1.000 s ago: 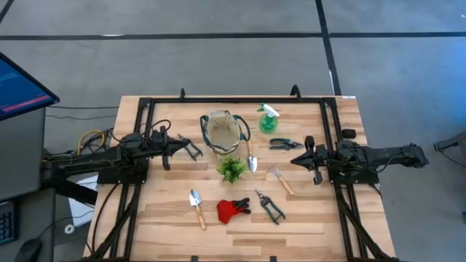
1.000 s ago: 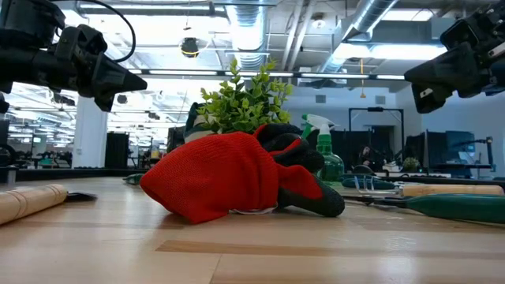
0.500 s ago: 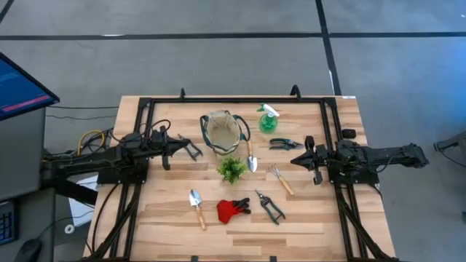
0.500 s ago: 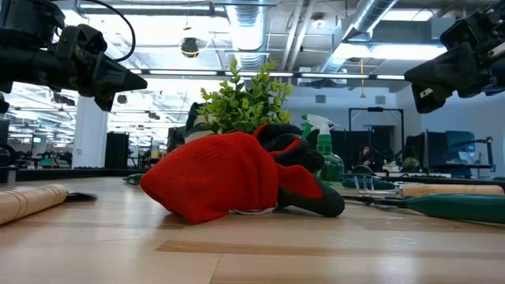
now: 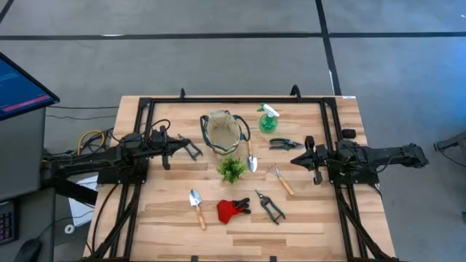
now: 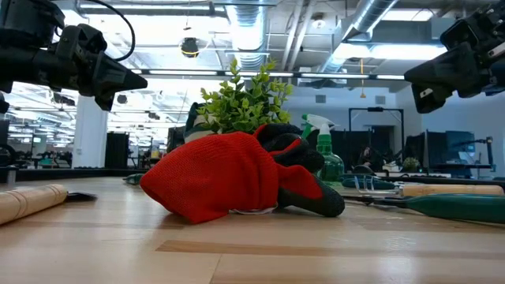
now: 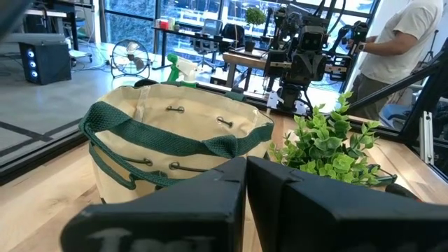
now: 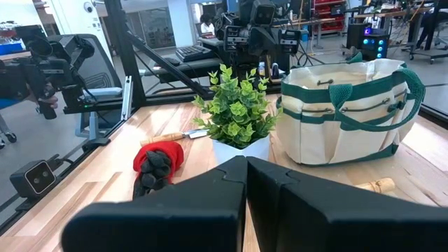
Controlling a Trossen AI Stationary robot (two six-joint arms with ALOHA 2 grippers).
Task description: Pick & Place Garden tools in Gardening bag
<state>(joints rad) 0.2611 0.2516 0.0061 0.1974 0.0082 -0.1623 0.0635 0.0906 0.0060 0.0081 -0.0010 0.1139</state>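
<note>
The beige gardening bag (image 5: 222,131) with its green rim stands upright at the table's far middle. Around it lie a green spray bottle (image 5: 268,118), pruning shears (image 5: 284,143), a trowel (image 5: 250,156), a small rake (image 5: 280,179), a second trowel (image 5: 196,207), red gloves (image 5: 231,209) and a second pair of shears (image 5: 269,206). My left gripper (image 5: 191,150) hovers shut and empty to the left of the bag, which shows in its wrist view (image 7: 175,140). My right gripper (image 5: 297,159) hovers shut and empty to the right of the rake.
A small leafy plant (image 5: 231,169) in a white pot stands just in front of the bag, between the tools. A black frame (image 5: 218,102) runs along the table's far side and down both sides. A person (image 7: 402,42) stands beyond the table's right side.
</note>
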